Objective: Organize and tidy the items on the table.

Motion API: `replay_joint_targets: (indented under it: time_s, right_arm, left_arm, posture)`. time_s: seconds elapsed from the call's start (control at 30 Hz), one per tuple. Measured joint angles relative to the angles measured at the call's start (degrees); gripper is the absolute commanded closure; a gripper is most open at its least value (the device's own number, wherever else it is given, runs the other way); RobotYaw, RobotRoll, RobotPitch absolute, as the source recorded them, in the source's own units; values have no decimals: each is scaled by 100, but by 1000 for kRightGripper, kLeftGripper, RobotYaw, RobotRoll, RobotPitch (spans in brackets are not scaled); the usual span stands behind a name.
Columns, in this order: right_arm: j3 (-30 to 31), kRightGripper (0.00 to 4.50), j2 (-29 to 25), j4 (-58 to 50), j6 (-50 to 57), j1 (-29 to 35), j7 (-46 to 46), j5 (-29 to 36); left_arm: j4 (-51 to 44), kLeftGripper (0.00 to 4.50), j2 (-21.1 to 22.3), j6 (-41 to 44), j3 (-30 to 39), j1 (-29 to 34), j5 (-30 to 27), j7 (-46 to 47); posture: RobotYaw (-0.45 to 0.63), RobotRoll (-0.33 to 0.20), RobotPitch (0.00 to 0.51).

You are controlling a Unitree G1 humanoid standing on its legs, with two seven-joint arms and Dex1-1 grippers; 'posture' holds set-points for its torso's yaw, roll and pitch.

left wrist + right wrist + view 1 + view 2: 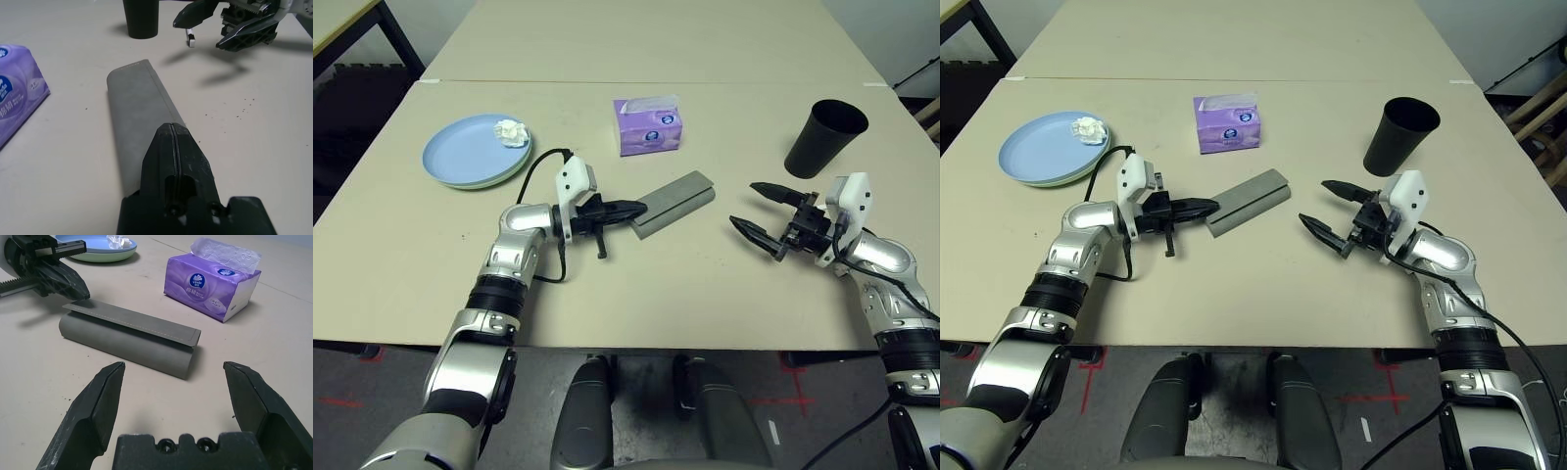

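A grey glasses case lies closed and slanted in the middle of the table. My left gripper is shut with nothing in it, its tips at the case's left end; whether they touch is unclear. My right gripper hangs open to the right of the case and points at it, apart from it. A light blue plate stacked on a pale green one sits at the far left with a crumpled white tissue wad on its rim. The purple tissue box stands behind the case. The black cup is upright at the far right.
A second beige table butts against the far edge. A black cable loops from my left wrist towards the plates. Bare tabletop lies between the case and the front edge, and between my two grippers.
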Motion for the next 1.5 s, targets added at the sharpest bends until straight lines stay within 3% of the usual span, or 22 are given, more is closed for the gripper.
replay_joint_targets:
  time_s: [0.53,0.8,1.03,1.13,1.43,1.5]
  right_arm:
    - [14,0,24,-215,75,1,-96,-10]
    - [13,0,13,-214,166,-15,-101,-10]
    - [-34,0,-14,-243,381,-110,-263,52]
    - [-95,0,-15,-372,521,-108,-389,115]
    - [-178,0,-380,-798,915,32,-501,231]
    - [-209,0,-685,-855,1122,58,-479,226]
  left_arm:
    - [31,4459,262,-67,-379,-15,327,148]
    - [-233,4459,104,329,126,-138,-524,38]
    - [-594,4459,257,619,228,-262,-735,-158]
    - [-685,3902,286,561,219,-194,-743,-304]
    - [-684,399,278,186,2,30,-741,-780]
    - [-651,33,277,93,-4,3,-738,-866]
  posture:
    - [90,0,191]
    - [95,0,192]
    - [88,0,191]
    - [84,0,191]
    - [62,0,202]
    - [51,0,202]
